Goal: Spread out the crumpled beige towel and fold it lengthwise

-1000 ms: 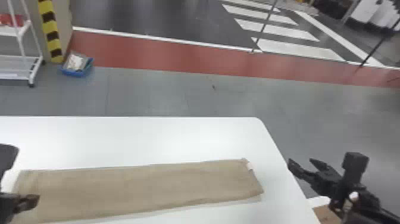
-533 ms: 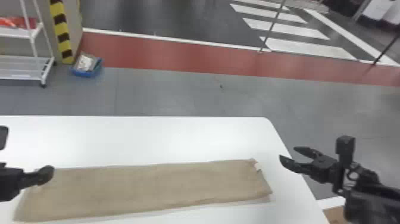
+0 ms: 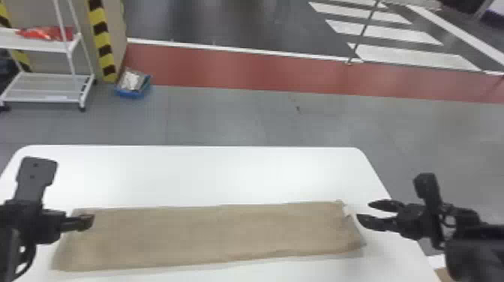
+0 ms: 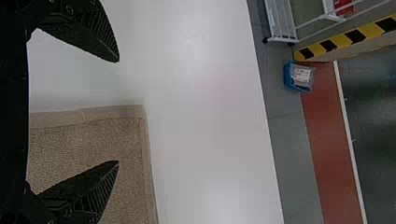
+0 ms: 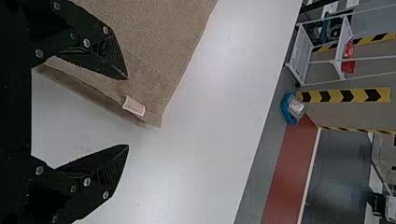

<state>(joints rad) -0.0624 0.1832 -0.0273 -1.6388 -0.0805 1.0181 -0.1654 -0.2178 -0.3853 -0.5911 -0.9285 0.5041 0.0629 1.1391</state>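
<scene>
Across the near part of a white table [image 3: 191,172], the beige towel [image 3: 210,236] lies in a long strip; left gripper [image 3: 84,222] and right gripper [image 3: 364,211], at its ends, are spread wide, empty.

Beyond your white table [image 3: 225,172], gray floor [image 3: 225,116] meets a red band [image 3: 225,69], white crosswalk stripes [image 3: 405,56] farther off; past the table's left half are a white wheeled cart [image 3: 41,88], blue bin [image 3: 131,93] and yellow-and-black hazard tape [image 3: 101,39].
</scene>
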